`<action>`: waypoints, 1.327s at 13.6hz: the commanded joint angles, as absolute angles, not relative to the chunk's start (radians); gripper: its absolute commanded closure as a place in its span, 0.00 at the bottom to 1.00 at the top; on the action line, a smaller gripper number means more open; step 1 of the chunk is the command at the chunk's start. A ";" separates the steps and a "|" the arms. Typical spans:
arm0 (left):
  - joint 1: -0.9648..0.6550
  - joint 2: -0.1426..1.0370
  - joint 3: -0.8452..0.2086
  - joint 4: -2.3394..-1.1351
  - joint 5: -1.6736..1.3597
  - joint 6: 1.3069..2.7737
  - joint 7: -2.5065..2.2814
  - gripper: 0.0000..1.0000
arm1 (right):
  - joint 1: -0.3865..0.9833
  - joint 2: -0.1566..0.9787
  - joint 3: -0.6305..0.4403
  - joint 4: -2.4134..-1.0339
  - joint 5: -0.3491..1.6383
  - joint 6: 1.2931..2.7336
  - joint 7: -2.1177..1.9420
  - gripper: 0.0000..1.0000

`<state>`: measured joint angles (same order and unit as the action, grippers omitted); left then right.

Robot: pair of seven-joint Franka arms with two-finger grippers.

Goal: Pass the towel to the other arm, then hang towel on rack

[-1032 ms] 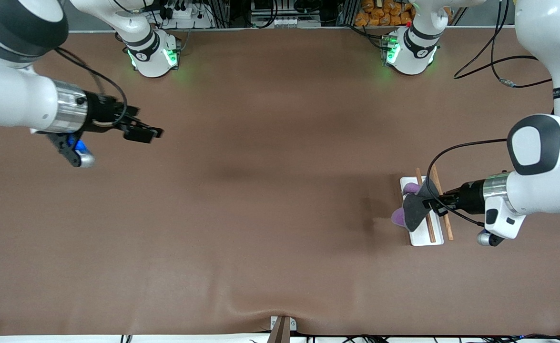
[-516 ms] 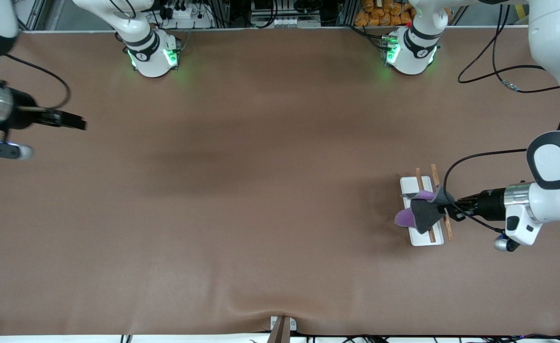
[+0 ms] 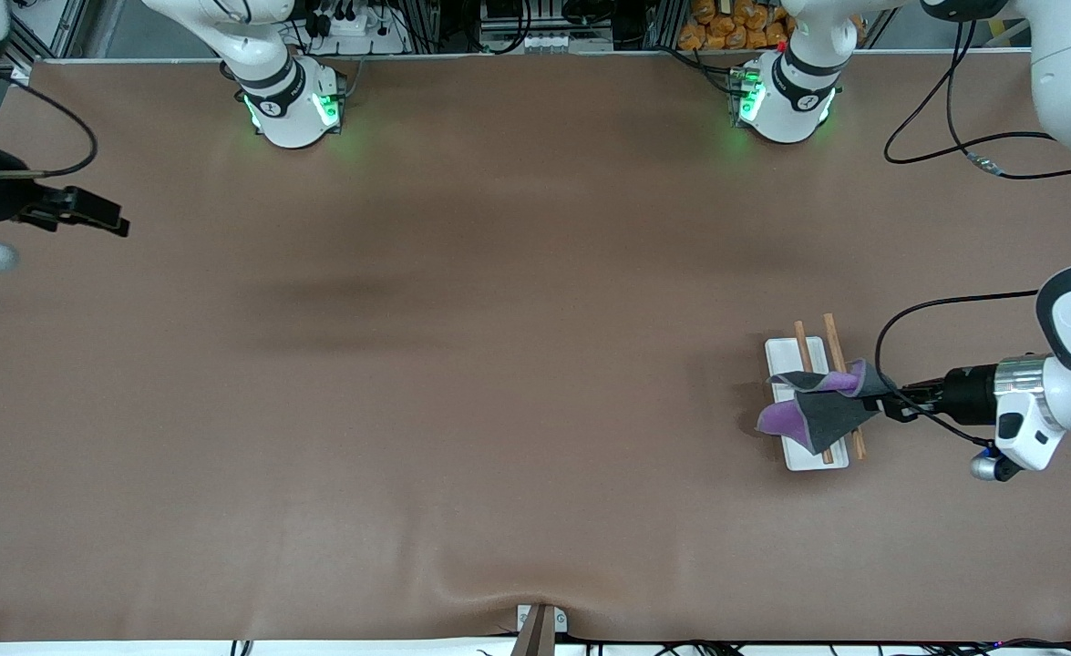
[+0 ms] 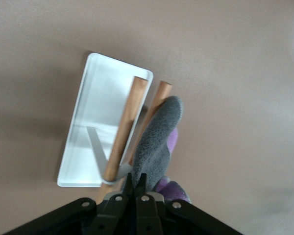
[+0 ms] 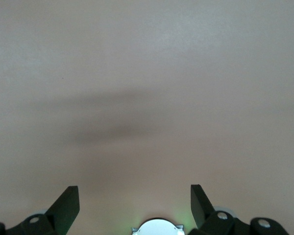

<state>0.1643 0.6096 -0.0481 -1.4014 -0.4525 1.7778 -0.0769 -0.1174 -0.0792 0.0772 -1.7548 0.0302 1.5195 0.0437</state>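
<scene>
The towel [image 3: 822, 408], dark grey on one face and purple on the other, drapes over the rack's two wooden rods [image 3: 828, 351]. The rack's white base [image 3: 779, 357] sits toward the left arm's end of the table. My left gripper [image 3: 883, 401] is shut on the towel's corner beside the rods. In the left wrist view the grey towel [image 4: 154, 139] hangs over one rod [image 4: 127, 117] above the white base [image 4: 98, 107], pinched by my left gripper [image 4: 135, 182]. My right gripper [image 3: 102, 219] is open and empty over the right arm's end of the table; the right wrist view shows its fingers [image 5: 68, 205] spread wide.
Both arm bases [image 3: 293, 109] glow green along the table's edge farthest from the front camera. Black cables [image 3: 963, 146] lie near the left arm's end. A small bracket [image 3: 540, 624] sits at the table's nearest edge.
My left gripper has pulled the towel across the rods toward the left arm's end of the table. My right gripper has drawn back toward the right arm's end of the table.
</scene>
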 commanded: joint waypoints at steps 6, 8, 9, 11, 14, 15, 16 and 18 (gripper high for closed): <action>0.221 0.656 -0.055 -1.394 -0.465 1.758 0.038 1.00 | -0.060 0.012 0.087 -1.513 0.017 1.433 0.048 0.00; 0.222 0.660 -0.054 -1.394 -0.465 1.758 0.072 1.00 | -0.032 0.011 0.087 -1.496 0.012 1.431 0.049 0.00; 0.233 0.664 -0.054 -1.393 -0.462 1.758 0.072 1.00 | -0.029 0.011 0.087 -1.491 0.014 1.431 0.049 0.00; 0.238 0.666 -0.054 -1.393 -0.456 1.758 0.074 0.98 | -0.029 0.011 0.087 -1.489 0.014 1.431 0.049 0.00; 0.238 0.666 -0.054 -1.393 -0.457 1.759 0.071 0.30 | -0.031 0.011 0.086 -1.491 0.012 1.424 0.049 0.00; 0.238 0.666 -0.054 -1.393 -0.460 1.759 0.064 0.00 | -0.032 0.009 0.086 -1.491 0.014 1.424 0.049 0.00; 0.239 0.666 -0.054 -1.393 -0.460 1.759 0.067 0.00 | -0.032 0.009 0.086 -1.493 0.014 1.419 0.049 0.00; 0.241 0.663 -0.054 -1.393 -0.459 1.759 0.069 0.00 | -0.034 0.009 0.086 -1.493 0.012 1.408 0.049 0.00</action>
